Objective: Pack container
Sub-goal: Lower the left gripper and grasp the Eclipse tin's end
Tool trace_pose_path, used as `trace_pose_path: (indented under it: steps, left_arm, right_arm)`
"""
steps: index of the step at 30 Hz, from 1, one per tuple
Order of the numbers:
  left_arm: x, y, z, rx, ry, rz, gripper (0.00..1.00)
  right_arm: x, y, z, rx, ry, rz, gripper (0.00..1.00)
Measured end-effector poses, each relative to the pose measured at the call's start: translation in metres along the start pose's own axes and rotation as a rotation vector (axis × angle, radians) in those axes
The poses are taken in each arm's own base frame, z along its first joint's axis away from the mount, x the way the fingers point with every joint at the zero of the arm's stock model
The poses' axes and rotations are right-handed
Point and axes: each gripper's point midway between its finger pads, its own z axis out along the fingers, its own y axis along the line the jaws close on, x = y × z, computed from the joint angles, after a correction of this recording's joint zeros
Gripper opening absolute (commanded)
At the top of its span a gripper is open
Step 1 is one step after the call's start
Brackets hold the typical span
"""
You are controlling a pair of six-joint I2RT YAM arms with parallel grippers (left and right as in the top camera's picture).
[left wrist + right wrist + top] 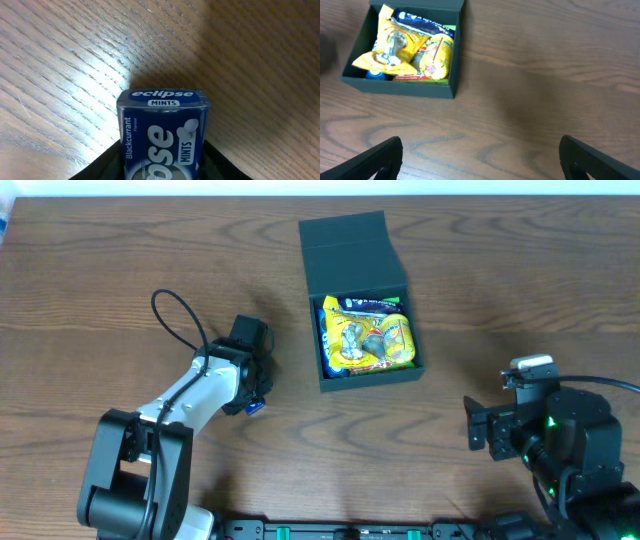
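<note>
Jaws of your left gripper (256,395) pinched the small dark blue Eclipse mints pack (162,135), left of centre; your right gripper (478,425) gaped wide, empty. You were at pickup, by my reading: next came lifting it into the open dark teal-green square cardboard container (372,379), upper centre.

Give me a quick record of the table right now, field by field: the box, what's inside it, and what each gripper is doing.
container: dark teal, lid folded back, open
contents: yellow snack packets filling most of it
left gripper: fingers against both sides of a blue Eclipse mint box, apart from the container
right gripper: open, over bare table, holding nothing
left to do: mint box not yet in the container
</note>
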Motion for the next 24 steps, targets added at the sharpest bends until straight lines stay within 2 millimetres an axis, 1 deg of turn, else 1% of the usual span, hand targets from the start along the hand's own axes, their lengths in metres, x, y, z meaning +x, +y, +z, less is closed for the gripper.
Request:
trace_pose_path:
  steps: [1,3,5,6,7,8,17,19,24]
  left_arm:
    - [0.0000,0.0000,0.0000,0.000,0.000,0.000,0.44]
    - [0.0000,0.0000,0.0000,0.000,0.000,-0.003,0.34]
    - [-0.0002,-0.0001,-0.0001,0.000,-0.001,-0.003,0.27]
    - [-0.0002,0.0000,-0.0002,0.000,-0.001,-0.003,0.22]
    - [-0.0004,-0.0002,-0.0004,0.000,-0.001,0.003,0.14]
    - [-0.0005,-0.0005,-0.0006,0.001,-0.002,0.003,0.11]
    - [-0.0005,-0.0005,-0.0006,0.001,-0.002,0.000,0.10]
    - [-0.0005,-0.0005,-0.0006,0.001,-0.002,0.000,0.06]
    - [-0.0004,-0.0006,-0.0006,0.002,-0.001,0.003,0.06]
  right_arm:
    - [0.0000,0.0000,0.0000,0.000,0.000,0.000,0.99]
    - [0.0000,0.0000,0.0000,0.000,0.000,0.000,0.99]
    - [0.0000,0.0001,0.0000,0.000,0.000,0.000,0.99]
    - [0.0000,0.0001,0.0000,0.000,0.000,0.000,0.99]
    - [0.0000,0.0000,0.0000,0.000,0.000,0.000,0.99]
    - [0.0000,0.0000,0.0000,0.000,0.000,0.000,0.99]
    - [0.0000,0.0001,0.0000,0.000,0.000,0.000,0.99]
    - [0.0000,0.0000,0.0000,0.000,0.000,0.000,0.99]
    - [0.0000,0.0001,0.0000,0.000,0.000,0.000,0.99]
